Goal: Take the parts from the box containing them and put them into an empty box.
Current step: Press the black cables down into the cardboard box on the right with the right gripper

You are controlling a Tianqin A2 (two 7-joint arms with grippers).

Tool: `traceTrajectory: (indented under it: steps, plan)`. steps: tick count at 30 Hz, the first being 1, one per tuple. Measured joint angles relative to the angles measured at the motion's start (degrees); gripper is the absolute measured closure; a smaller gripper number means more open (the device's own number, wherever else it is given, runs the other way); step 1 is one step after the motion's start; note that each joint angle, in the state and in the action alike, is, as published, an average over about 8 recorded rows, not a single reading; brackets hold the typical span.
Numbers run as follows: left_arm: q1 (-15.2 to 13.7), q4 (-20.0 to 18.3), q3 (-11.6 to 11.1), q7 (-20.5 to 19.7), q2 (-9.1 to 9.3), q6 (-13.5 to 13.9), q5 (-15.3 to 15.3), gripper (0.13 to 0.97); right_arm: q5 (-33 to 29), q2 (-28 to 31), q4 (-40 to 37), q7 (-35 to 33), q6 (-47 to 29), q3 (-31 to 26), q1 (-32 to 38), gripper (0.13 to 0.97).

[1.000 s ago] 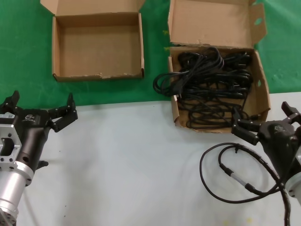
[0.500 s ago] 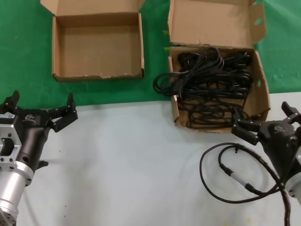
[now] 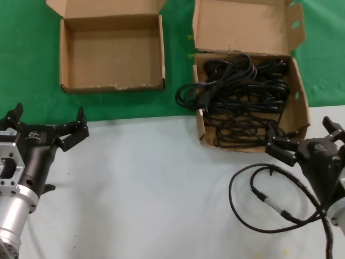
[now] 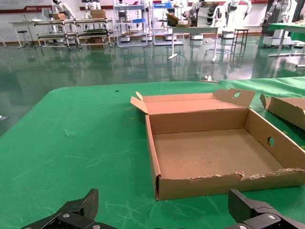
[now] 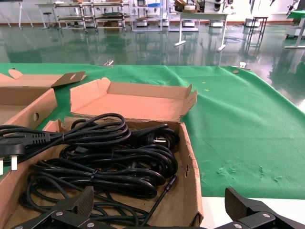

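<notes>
Where cables (image 3: 245,100) fill the box (image 3: 299,102) — coils sideways.

The head camera looks steeply down on both boxes. The left wrist camera sits low, facing the empty box (image 4: 214,152) closely; the right wrist camera faces the cable box (image 5: 190,157), probably equally near

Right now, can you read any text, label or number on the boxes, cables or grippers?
Left gripper: small white logo mark on its body, too small to read.
Right gripper: similar small mark, unreadable.
Empty box: no print visible.
Box of cables: no print visible.
Power cables: no readable marking.
</notes>
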Motion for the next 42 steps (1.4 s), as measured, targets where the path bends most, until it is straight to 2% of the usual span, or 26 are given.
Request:
traceTrajectory:
  steps: [11,15,22,24,32,33,41,42]
  plan:
    - [0.0,0.0,0.0,0.0,0.0,0.0,0.0,0.207,0.09,0.23,0.13,0.06,0.11,-0.12,-0.03,0.129]
    - [0.0,0.0,0.0,0.0,0.0,0.0,0.0,0.207,0.28,1.27,0.97,0.21,-0.11,-0.47,-0.25,0.129]
    - [0.0,0.0,0.0,0.0,0.0,0.0,0.0,0.322,-1.43,6.27,4.7,-2.25,-5.37,-1.7,-0.35,0.129]
    - [0.0,0.0,0.0,0.0,0.0,0.0,0.0,0.339,-2.78,8.74,5.79,-3.89,-7.79,-2.48,0.14,0.129]
    - [0.0,0.0,0.0,0.0,0.0,0.0,0.0,0.535,-9.82,19.6,7.88,-12.85,-17.26,-6.37,5.8,0.129]
    - [0.0,0.0,0.0,0.0,0.0,0.0,0.0,0.535,-10.75,20.66,7.85,-14.15,-18.28,-6.93,6.86,0.129]
    - [0.0,0.0,0.0,-0.01,0.0,0.0,0.01,0.736,-14.77,24.48,5.65,-26.21,-25.46,-11.6,15.95,0.129]
    - [0.0,0.0,0.0,-0.01,0.0,0.0,0.01,0.736,-14.82,24.49,5.15,-27.94,-26.33,-12.17,17.07,0.129]
